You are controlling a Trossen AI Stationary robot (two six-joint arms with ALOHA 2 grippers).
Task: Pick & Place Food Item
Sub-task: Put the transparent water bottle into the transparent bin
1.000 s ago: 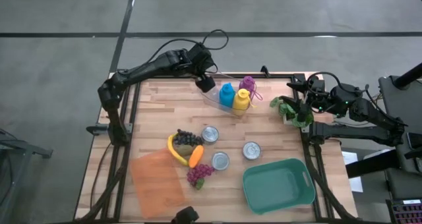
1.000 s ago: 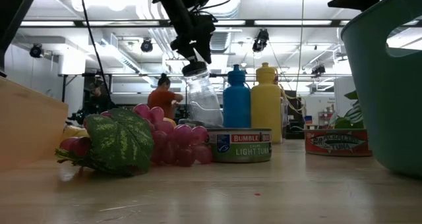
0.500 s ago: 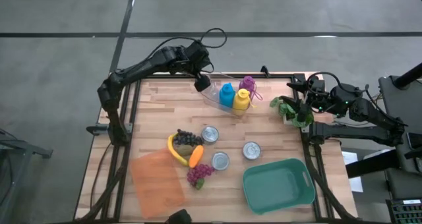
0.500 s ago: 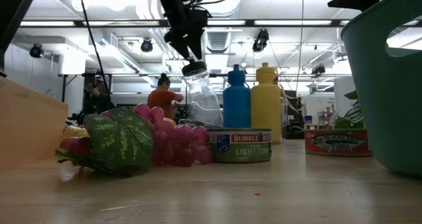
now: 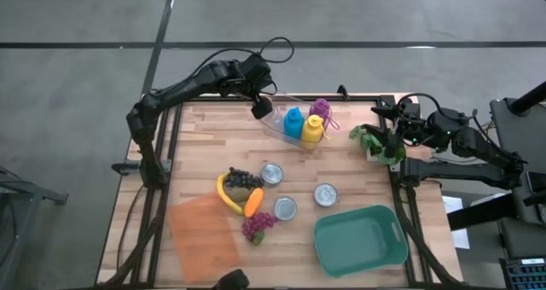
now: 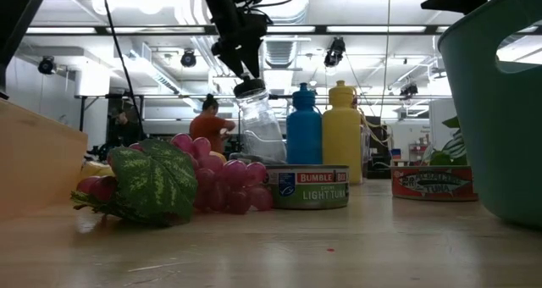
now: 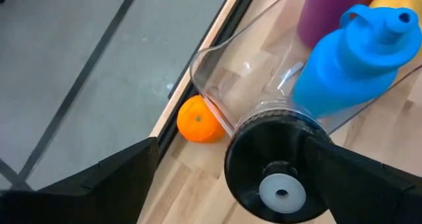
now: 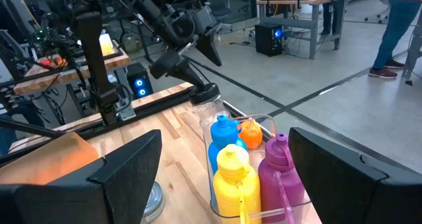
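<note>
Both wrist views show orange [image 7: 200, 119] by clear bin [image 7: 264, 66]

From above, the orange [image 7: 198, 119] just beyond the left gripper [image 5: 263, 107] is hidden by that gripper. The clear bottle [image 6: 258, 127] under that gripper hides its base behind the grapes [image 6: 222, 182] at table level. The green bin [image 6: 495, 110] is cut off by the picture's edge there. The leafy greens [image 5: 376, 142] at the right gripper [image 5: 394, 139] are plain to see from above.
</note>
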